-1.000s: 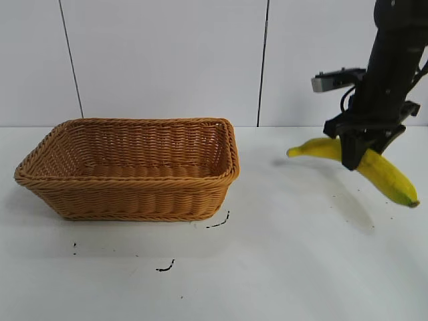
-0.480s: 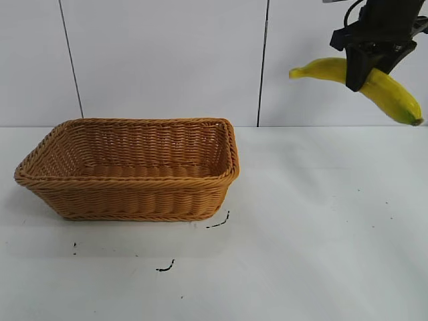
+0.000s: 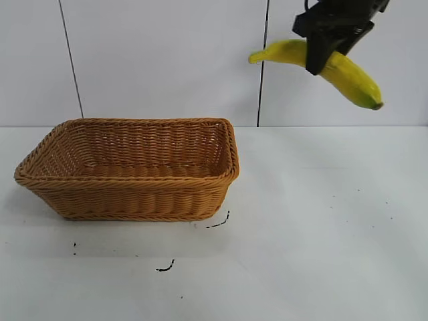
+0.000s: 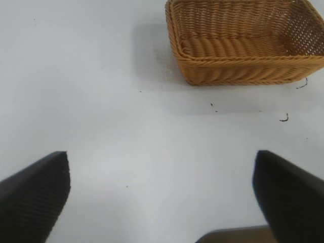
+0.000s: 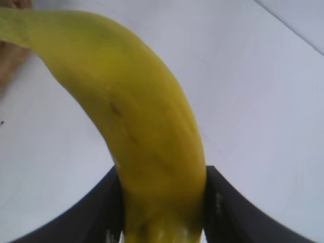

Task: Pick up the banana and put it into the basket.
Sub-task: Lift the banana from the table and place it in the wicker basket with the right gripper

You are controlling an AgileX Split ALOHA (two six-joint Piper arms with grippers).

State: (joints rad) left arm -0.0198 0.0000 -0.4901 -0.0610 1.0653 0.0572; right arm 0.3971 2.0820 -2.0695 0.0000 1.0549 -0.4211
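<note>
Right gripper [image 3: 323,53] (fingers clamped on the banana [image 3: 348,75]) hangs high, right of the basket [image 3: 127,200]

No readable text, labels, brands, numbers or signs on anything in view.

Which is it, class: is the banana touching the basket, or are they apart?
Apart. The exterior view shows the banana held high in the right gripper, with bare wall between it and the basket.
</note>
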